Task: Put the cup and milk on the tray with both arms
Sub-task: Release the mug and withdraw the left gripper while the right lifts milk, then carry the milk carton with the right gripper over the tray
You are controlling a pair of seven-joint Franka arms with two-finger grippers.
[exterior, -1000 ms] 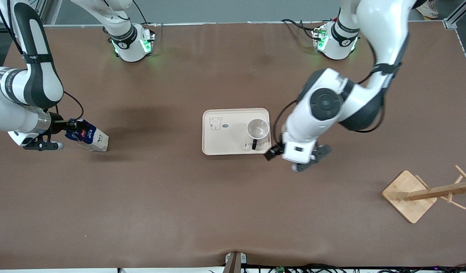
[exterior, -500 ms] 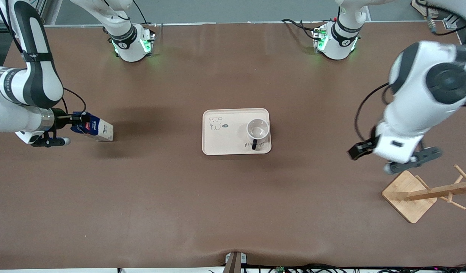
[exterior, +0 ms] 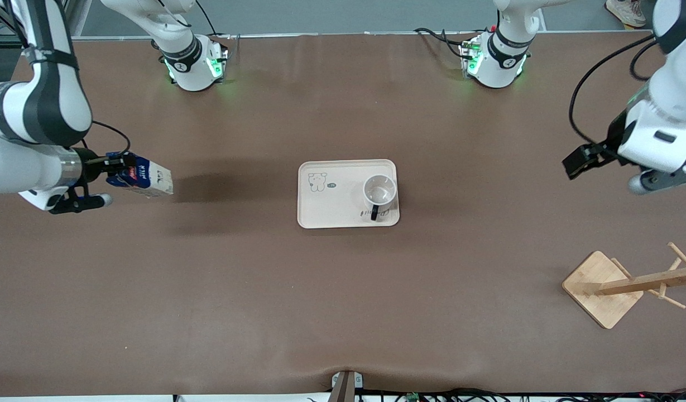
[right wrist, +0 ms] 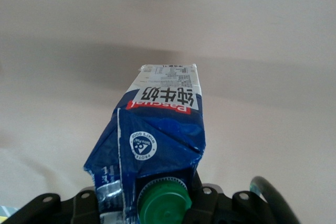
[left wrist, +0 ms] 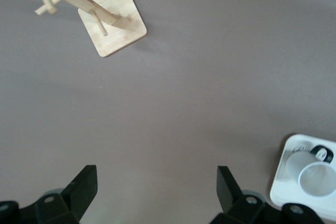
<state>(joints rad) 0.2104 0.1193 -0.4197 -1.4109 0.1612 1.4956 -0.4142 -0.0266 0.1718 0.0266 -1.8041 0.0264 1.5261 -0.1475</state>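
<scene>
Left claw (left wrist: 152,182): fingers (left wrist: 81,190) cut off by the left wrist view's edge at their bases, and in the front view its black parts too small to tell apart; right claw (exterior: 105,170): fingers hidden by the milk (exterior: 142,180) in the right wrist view, where the carton's gabled top and green cap are partly cut off at the edge. Cup (exterior: 380,191): smiley face not visible from overhead, partly cut off in the left wrist view; tray (exterior: 331,206): cursive lettering partly covered by the cup, too small to read; bamboo rack (exterior: 602,287): pegs cut off at the front view's edge.
</scene>
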